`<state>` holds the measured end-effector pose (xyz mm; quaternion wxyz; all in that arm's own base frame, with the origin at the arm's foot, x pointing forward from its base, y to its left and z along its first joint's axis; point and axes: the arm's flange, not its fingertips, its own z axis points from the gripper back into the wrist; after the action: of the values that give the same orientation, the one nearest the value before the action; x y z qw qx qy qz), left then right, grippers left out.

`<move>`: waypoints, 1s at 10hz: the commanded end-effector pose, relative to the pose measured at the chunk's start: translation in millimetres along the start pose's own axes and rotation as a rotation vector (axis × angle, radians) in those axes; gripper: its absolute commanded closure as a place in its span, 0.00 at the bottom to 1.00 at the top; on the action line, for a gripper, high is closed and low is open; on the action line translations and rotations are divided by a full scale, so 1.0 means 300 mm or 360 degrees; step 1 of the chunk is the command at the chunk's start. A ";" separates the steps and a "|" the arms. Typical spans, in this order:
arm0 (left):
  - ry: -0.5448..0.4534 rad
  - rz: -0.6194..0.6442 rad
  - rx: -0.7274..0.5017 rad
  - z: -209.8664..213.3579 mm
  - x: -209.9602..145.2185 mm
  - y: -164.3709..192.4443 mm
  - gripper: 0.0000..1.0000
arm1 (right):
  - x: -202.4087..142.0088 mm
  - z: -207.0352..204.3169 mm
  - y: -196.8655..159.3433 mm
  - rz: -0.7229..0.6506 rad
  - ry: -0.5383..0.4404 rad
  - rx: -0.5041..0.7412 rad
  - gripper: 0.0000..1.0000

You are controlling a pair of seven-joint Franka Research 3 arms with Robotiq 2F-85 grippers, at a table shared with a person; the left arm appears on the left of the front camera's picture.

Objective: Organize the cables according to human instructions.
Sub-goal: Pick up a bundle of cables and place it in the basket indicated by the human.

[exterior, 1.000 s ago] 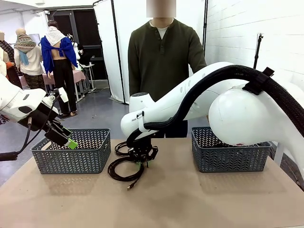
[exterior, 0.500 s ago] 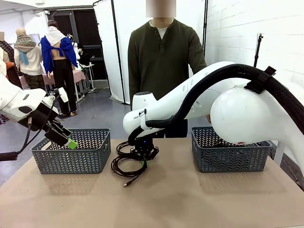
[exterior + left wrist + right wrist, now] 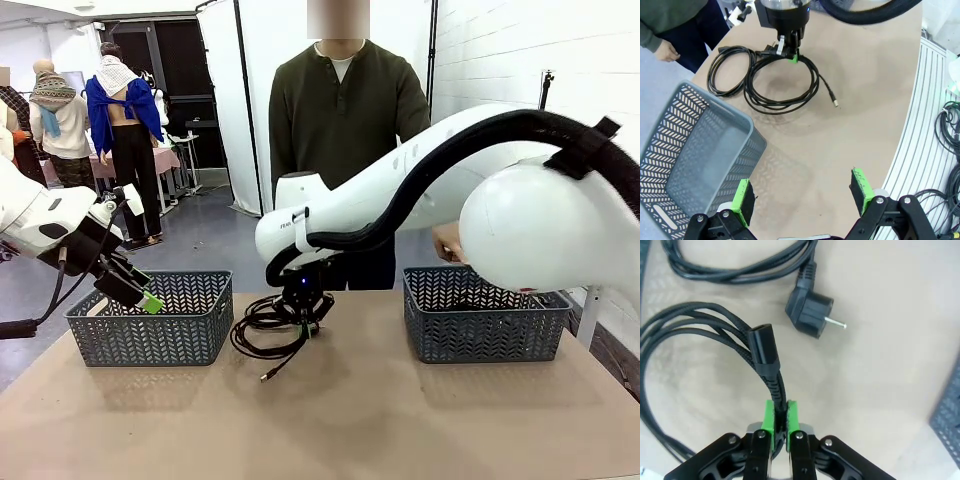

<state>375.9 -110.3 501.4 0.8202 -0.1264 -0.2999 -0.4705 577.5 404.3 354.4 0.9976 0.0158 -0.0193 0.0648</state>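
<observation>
On the brown tabletop, the grey left basket and right basket stand well apart; a person stands behind.

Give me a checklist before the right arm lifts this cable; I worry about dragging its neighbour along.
1. Grip: ok. The right gripper is shut on the braided cable, just behind its plug.
2. Whole coil held: ok. Several strands of the loop sit together between the pads.
3. Neighbour free: cannot tell. The power cable lies right against the braided loop in the left wrist view.
4. Left gripper out of the way: ok. It is open, off by the left basket.
5. Destination: cannot tell. The person's hand is near the right basket, with no clear pointing.
</observation>
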 end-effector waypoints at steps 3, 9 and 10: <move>-0.0022 -0.0022 -0.0027 -0.005 -0.013 0.010 0.00 | -0.051 0.163 -0.072 0.0341 0.0159 0.0045 1.00; -0.0022 -0.0022 -0.0027 -0.005 -0.013 0.010 0.00 | -0.084 0.381 -0.304 0.1323 0.0181 0.0043 1.00; -0.0022 -0.0022 -0.0027 -0.005 -0.013 0.010 0.00 | -0.086 0.406 -0.339 0.1459 0.0215 0.0052 1.00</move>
<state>375.9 -110.3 501.4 0.8202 -0.1264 -0.2999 -0.4705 569.4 311.6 472.1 0.8859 0.0099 0.0268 0.4630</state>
